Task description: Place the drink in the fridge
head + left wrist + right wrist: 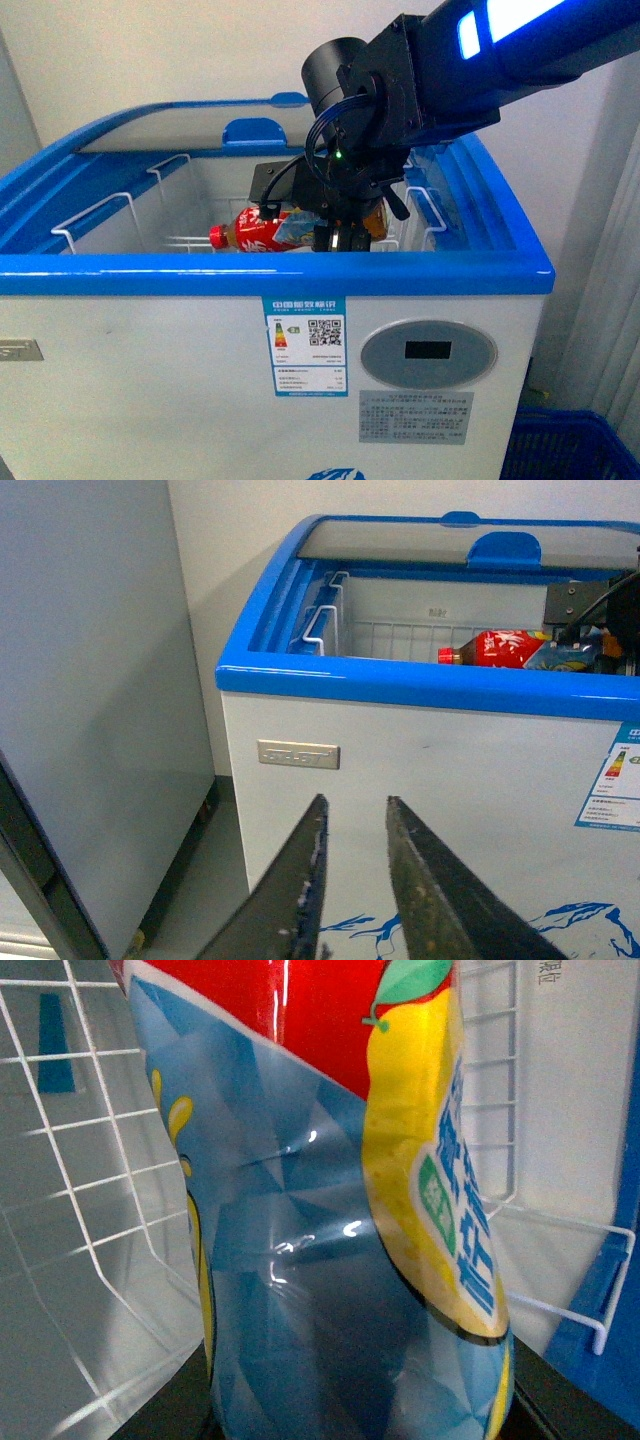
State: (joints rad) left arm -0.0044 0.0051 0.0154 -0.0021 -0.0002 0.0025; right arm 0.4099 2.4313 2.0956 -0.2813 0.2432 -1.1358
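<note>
The plastic drink bottle with a red cap and a red, blue and yellow label (262, 231) lies on its side inside the open white chest fridge with a blue rim (270, 272), level with the white wire baskets (110, 215), presumably so it can be laid flat in one. The right claw (338, 238), on a black arm reaching in from above, looks closed around the bottle's lower end; its wrist view is filled by the label. The left claw (355, 880) hangs outside, low in front of the cabinet, empty, its blades slightly parted, apparently kept clear.
</note>
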